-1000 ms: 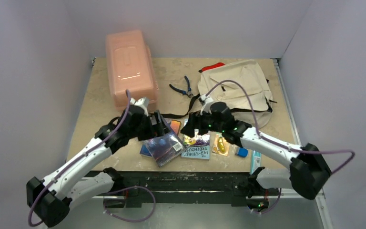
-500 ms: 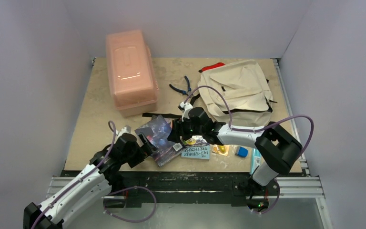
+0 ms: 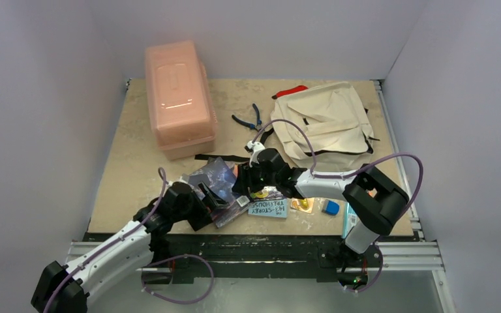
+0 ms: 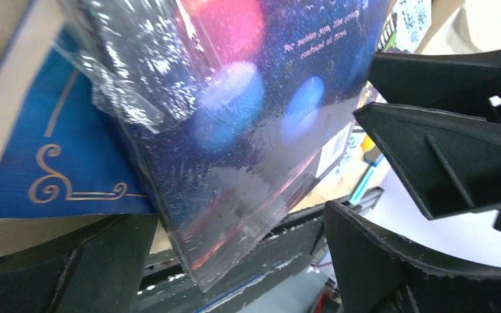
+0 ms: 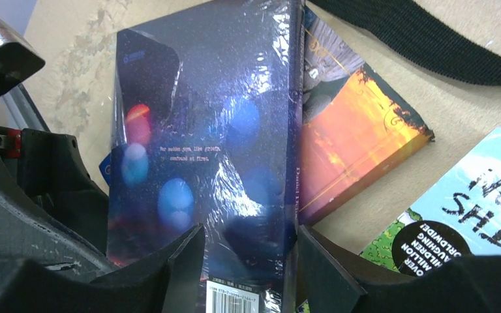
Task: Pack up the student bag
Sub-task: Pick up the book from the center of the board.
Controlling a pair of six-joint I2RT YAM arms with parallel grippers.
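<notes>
Over the shrink-wrapped dark blue book (image 5: 235, 163), the right gripper (image 5: 248, 257) faces wide-spread left gripper (image 4: 235, 257) fingers straddling its corner.

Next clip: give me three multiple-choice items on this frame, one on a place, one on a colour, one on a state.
1. The pliers lie:
A. on the bag
B. between the box and the bag
C. at the table's near edge

2. The box is:
A. pink
B. green
C. black

3. The left jaws are:
A. shut on the pliers
B. shut on the bag
C. open

Answers:
1 B, they lie on bare table between the two.
2 A, its lid and walls are pink.
3 C, the left wrist view shows them wide apart near the wrapped book.
</notes>
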